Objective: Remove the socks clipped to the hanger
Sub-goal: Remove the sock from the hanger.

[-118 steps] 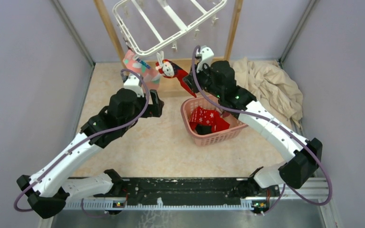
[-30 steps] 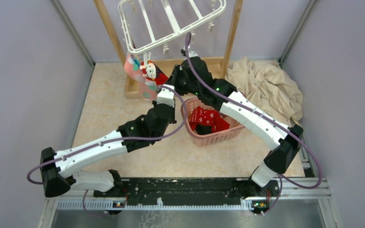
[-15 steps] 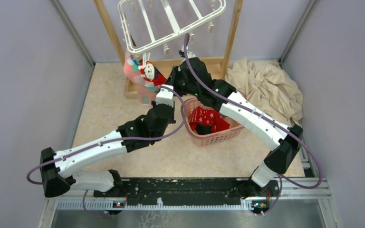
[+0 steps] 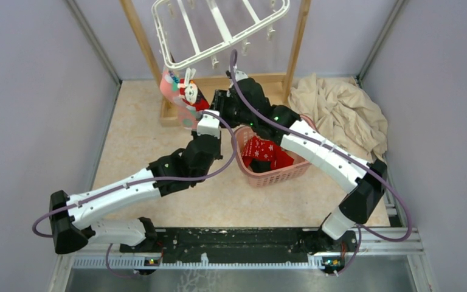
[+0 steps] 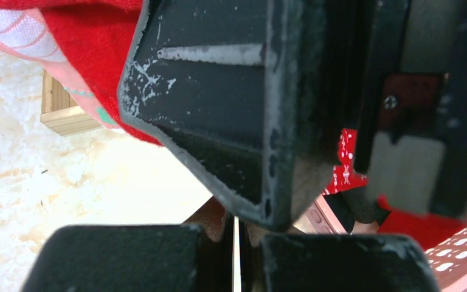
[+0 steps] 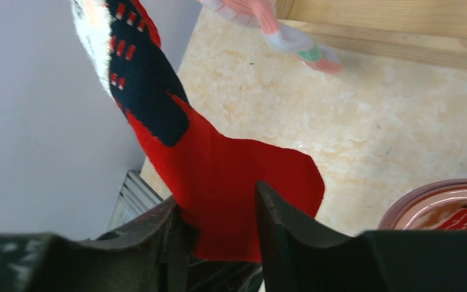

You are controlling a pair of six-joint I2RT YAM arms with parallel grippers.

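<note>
The white hanger [image 4: 219, 30] hangs tilted at the top of the overhead view. Two socks dangle from its near-left corner: a pink one [image 4: 171, 88] and a red sock with a white cartoon figure [image 4: 192, 94]. My right gripper [image 6: 216, 194] is open, and the red sock's [image 6: 219, 164] lower end lies loose between its fingers. My left gripper [image 5: 235, 228] sits just below the right one [image 4: 219, 104]. It is shut to a thin slit, and nothing shows between its pads. The right gripper's black body fills most of the left wrist view.
A pink lattice basket [image 4: 280, 177] with red and black socks [image 4: 264, 151] stands just right of the grippers. A crumpled beige cloth [image 4: 340, 109] lies at the back right. The wooden post frame [image 4: 137, 30] and its base bar [image 5: 61, 115] stand behind the hanging socks.
My right gripper has opened around the red sock that it had been shut on. The left gripper closed a second ago and has stayed shut. Both arms have edged slightly left in the last second.
</note>
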